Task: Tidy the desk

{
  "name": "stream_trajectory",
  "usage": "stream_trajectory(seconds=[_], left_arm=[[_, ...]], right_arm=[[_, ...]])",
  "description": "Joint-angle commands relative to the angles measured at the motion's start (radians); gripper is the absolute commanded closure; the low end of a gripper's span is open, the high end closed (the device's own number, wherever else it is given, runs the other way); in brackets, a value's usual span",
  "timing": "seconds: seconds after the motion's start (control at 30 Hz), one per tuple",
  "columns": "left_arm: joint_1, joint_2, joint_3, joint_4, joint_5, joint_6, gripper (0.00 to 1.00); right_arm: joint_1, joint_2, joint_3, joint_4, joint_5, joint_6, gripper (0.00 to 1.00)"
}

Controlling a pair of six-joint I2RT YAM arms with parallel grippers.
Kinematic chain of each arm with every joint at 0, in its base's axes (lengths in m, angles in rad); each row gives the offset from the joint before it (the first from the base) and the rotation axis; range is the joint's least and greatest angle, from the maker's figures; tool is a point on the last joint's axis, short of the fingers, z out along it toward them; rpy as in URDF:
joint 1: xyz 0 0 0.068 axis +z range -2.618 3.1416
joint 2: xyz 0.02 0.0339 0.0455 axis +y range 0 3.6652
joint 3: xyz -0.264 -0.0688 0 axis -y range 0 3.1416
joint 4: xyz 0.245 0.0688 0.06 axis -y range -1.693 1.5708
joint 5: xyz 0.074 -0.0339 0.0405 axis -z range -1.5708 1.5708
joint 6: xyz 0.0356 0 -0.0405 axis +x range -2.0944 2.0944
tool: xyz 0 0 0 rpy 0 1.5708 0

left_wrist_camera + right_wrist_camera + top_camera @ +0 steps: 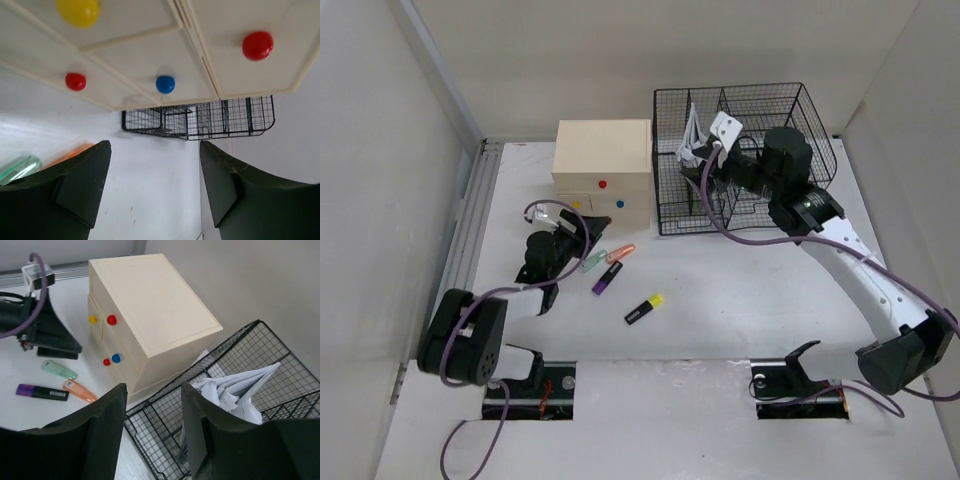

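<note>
The desk [750, 285] is a white tabletop. Four highlighters lie on it in front of the beige drawer box [602, 165]: green [592, 262], orange [620, 253], purple [607, 279] and yellow-black [644, 310]. My left gripper [578, 232] is open and empty, low over the desk and facing the drawer fronts [165, 84], with the green highlighter [20, 167] beside its left finger. My right gripper [703, 168] is open and empty, above the black wire mesh organizer [200, 405] near its crumpled white papers [240, 390].
The drawer box has yellow [78, 11], red [75, 81], blue and red [257, 45] knobs. A metal rail [470, 215] runs along the desk's left edge. Walls enclose the left, back and right sides. The organizer [745, 155] stands at the back right.
</note>
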Motion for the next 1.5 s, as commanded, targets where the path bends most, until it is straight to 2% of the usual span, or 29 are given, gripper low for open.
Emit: stream_trajectory(seconds=[0.0,0.33,0.7,0.8,1.0,1.13,1.27,1.47], left_arm=[[-0.012,0.085,0.064,0.246,0.012,-0.018,0.31],[-0.066,0.275,0.213,0.279,-0.06,-0.032,0.36],[-0.104,0.364,0.28,0.279,-0.112,-0.023,0.55],[-0.104,0.39,0.291,0.279,-0.112,-0.023,0.66],[-0.114,0.401,0.291,0.293,-0.151,-0.003,0.77],[-0.133,0.387,0.311,0.215,-0.198,0.048,0.77],[-0.143,0.349,0.311,0.162,-0.253,0.091,0.67],[-0.143,0.309,0.291,0.12,-0.303,0.109,0.72]], right_arm=[[-0.035,-0.038,-0.005,0.049,-0.145,0.059,0.48],[-0.044,-0.068,-0.054,0.079,-0.156,0.068,0.49],[-0.044,-0.088,-0.083,0.108,-0.156,0.077,0.49],[-0.044,-0.088,-0.083,0.108,-0.156,0.077,0.49],[-0.044,-0.098,-0.092,0.118,-0.156,0.077,0.49],[-0.044,-0.098,-0.092,0.118,-0.165,0.077,0.49],[-0.044,-0.098,-0.101,0.118,-0.165,0.077,0.49],[-0.044,-0.098,-0.101,0.118,-0.174,0.077,0.49]])
